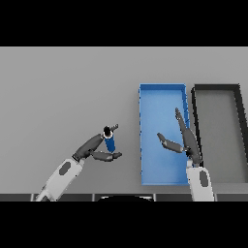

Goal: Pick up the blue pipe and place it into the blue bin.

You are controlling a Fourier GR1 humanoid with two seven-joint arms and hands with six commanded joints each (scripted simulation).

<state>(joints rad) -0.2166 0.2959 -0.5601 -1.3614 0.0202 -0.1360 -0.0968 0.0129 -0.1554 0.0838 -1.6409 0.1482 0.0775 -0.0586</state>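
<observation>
The left hand (95,149) is open, with the blue pipe (110,143) between its fingers and thumb (the pipe is standing upright on the grey table (63,92), left of the blue bin (143,145)). The right hand (186,140) is hovering over the bin, fingers straight, thumb spread apart.

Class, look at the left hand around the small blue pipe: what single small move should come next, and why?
Probably close the fingers and thumb. The left hand has fingers and thumb spread open around the small blue pipe, which stands on the grey table, outside the rectangular blue bin. Gripping it would let the hand raise it clear of the bin wall before moving across. The right hand hangs open over the bin.
</observation>
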